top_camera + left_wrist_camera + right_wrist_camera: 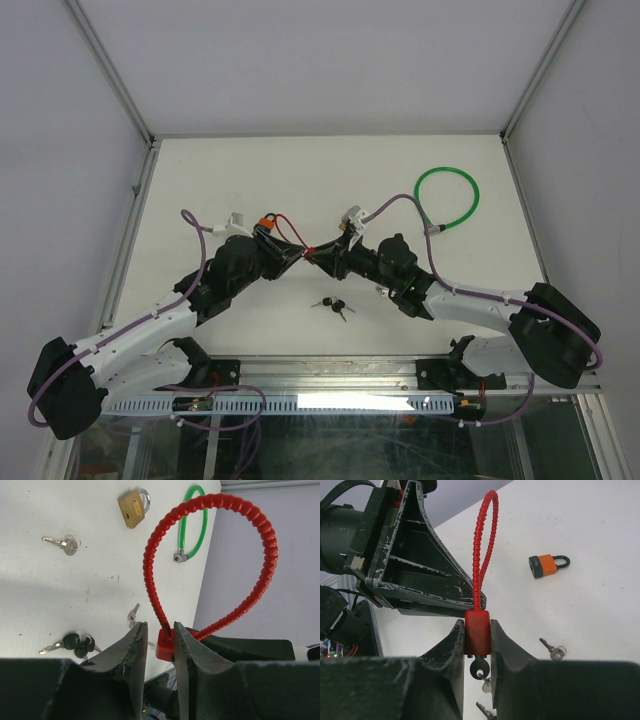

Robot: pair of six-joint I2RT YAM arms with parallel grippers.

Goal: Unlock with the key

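Note:
A red cable lock hangs between both grippers at the table's middle. Its red body [478, 622] is clamped between the fingers of my right gripper [477, 636]. A black-headed key [480, 668] sticks out of the body's underside, with more keys hanging from its ring. The red cable loop [260, 545] rises from the body [164, 647]. My left gripper [160, 630] faces the right one, its jaws a narrow gap apart astride the cable's base, not pressing it. In the top view the left gripper [298, 250] and right gripper [320, 253] meet tip to tip.
On the table lie a brass padlock [134, 507], an orange padlock [545, 565], a green cable lock [447, 198], a black-headed key pair [335, 305], and loose silver keys [65, 544] [551, 650]. The table's right edge [210, 570] is well off to the side.

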